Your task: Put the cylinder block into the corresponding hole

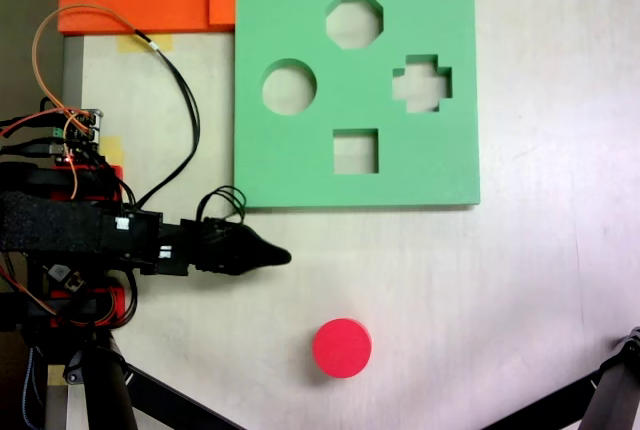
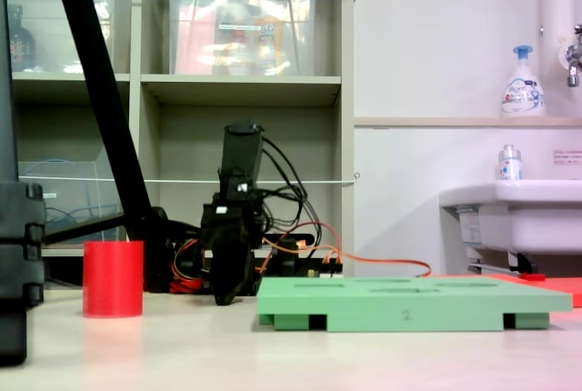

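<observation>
My gripper [image 1: 280,256] hangs low over the counter [image 1: 520,300], holding nothing; can't tell if the jaws are parted. In a fixed view the cylinder block [image 1: 342,347] stands below-right of its tip, the hole [image 1: 289,87] straight above in the green board [image 1: 420,165].

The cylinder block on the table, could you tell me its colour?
Bright red cylinder block, clearest in a fixed view from above.

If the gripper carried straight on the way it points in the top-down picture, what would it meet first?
Probably nothing: the gripper points rightward over bare table, passing between the green board and the cylinder block.
</observation>
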### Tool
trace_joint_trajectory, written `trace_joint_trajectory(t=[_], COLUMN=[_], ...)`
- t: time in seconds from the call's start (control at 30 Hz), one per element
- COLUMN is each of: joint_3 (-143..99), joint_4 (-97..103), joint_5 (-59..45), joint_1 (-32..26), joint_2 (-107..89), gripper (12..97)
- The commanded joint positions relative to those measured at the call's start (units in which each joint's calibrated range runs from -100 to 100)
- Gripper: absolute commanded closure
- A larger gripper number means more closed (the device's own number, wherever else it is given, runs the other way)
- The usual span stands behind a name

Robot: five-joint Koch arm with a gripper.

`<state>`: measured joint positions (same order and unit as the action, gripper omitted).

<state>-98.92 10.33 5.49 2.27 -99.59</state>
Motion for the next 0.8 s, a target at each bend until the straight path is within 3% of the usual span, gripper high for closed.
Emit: trace_joint_trajectory(t=[0.0, 0.13, 0.43, 0.6, 0.77], joint_3=[-1.08, -1.08, -1.08, -1.08, -1.08], joint_4=[11.0, 29.49, 38.44, 38.35, 39.98], joint_5=[14.99, 32.63, 47.52, 48.4, 46.4], joint_1=[0.68, 1.56, 3.37, 4.1, 4.69], joint_2=[-0.41, -0.41, -0.41, -0.41, -0.41], gripper=[55.2, 55.2, 59.6, 58.5, 38.1])
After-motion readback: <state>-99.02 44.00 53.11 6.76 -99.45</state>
